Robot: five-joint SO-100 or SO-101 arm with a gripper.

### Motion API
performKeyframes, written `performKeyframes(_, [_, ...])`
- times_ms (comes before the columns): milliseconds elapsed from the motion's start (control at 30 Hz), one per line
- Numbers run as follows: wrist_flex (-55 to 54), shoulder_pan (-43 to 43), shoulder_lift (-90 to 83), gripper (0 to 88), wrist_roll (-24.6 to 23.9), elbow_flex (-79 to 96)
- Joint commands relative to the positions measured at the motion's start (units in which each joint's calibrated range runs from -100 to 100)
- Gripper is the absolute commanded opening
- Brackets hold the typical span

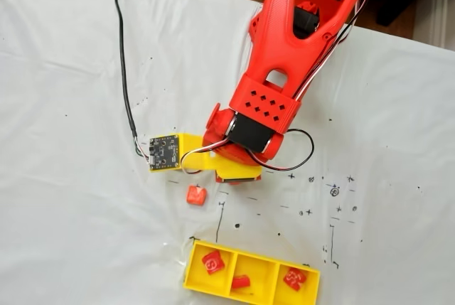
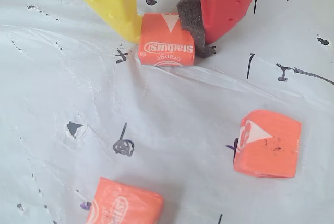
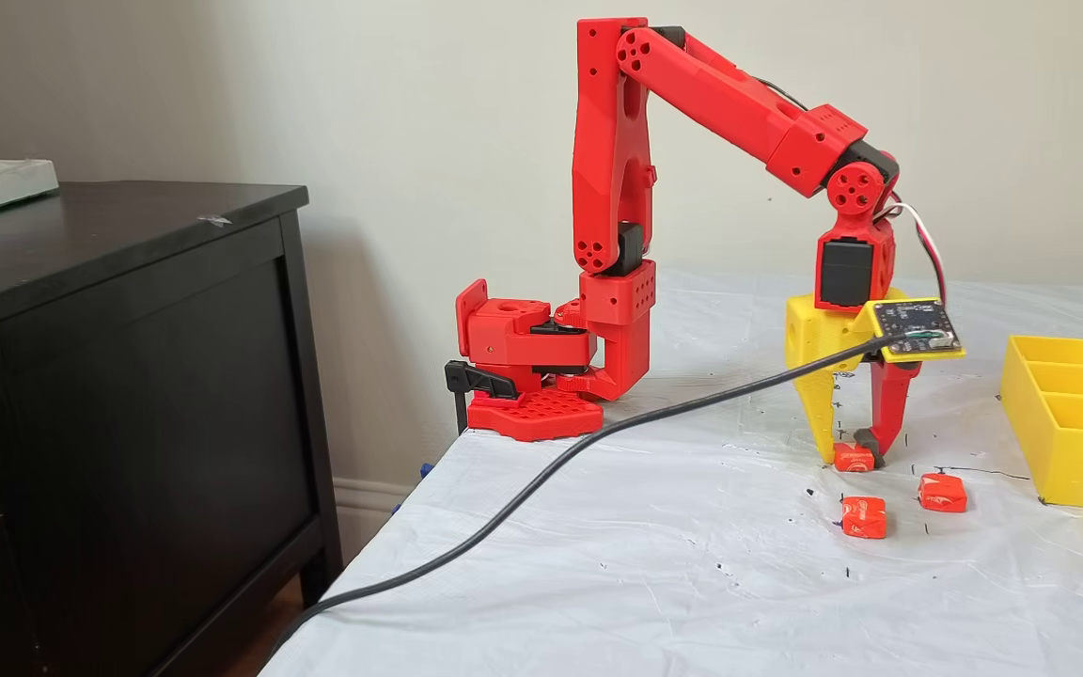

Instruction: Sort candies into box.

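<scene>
While my claw is pinching orange Starburst candy on desk, jaws closed against it, two more are lying nearby; yellow box is holding three.

One fixed camera looks straight down on the white-covered table. Another stands low beyond the table's edge, facing across toward the wall. The wrist camera looks down between the fingers, very near the table. All three share only one loose candy by the box.
</scene>
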Motion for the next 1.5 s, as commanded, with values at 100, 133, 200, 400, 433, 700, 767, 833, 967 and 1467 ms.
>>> performKeyframes(100, [1.79, -1.21, -9.45, 1.5, -0.68, -2.42])
performKeyframes(133, [2.28, -1.57, -11.07, 1.3, -0.93, -2.78])
performKeyframes(200, [3.67, -2.66, -13.86, 0.7, -1.32, -4.24])
performKeyframes(400, [8.99, -7.10, -17.26, 0.2, -4.25, -13.53])
performKeyframes(433, [9.32, -7.73, -17.26, 0.2, -4.49, -14.07])
performKeyframes(700, [11.77, -10.99, -15.99, 0.2, -6.94, -23.17])
performKeyframes(767, [12.26, -11.81, -15.31, 0.2, -7.81, -25.81])
performKeyframes(833, [12.67, -13.53, -14.80, 0.2, -9.33, -29.46])
performKeyframes(967, [12.43, -16.15, -13.27, 0.2, -11.38, -33.73])
performKeyframes(1467, [-1.82, -21.41, -2.08, 0.2, -15.48, -37.38])
